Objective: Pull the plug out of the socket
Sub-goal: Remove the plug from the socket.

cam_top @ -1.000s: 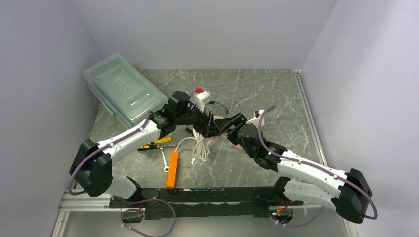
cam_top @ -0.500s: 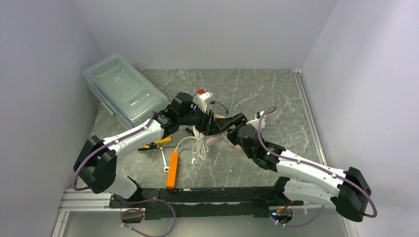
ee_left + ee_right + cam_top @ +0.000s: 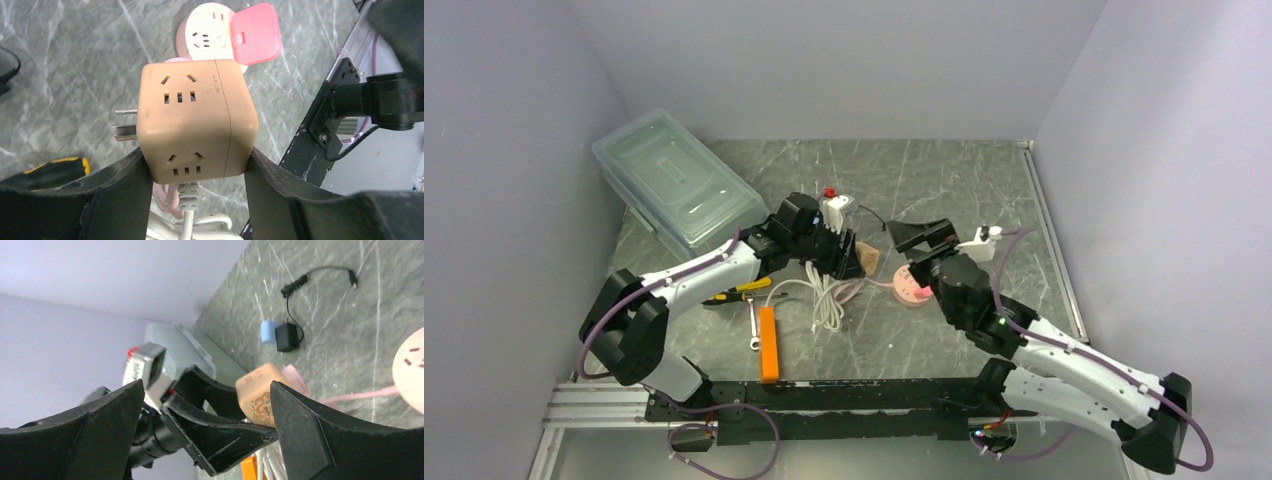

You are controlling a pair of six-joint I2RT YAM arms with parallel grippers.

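Tan cube plug [image 3: 192,122] sits clamped between the left gripper [image 3: 195,162] fingers, its prongs [image 3: 125,131] bare, with the pink socket [image 3: 914,286] lying free at its four o'clock. The right gripper [image 3: 921,236] has let go and lifted away, jaws wide apart. The unplugging isn't done yet.

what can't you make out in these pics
- Left wrist: print on the tan cube is too small to read; the white cord below it is cut by the bottom edge.
- Right wrist: the round pink socket is cut by the right edge.
- Top: the left gripper hides most of the cube.
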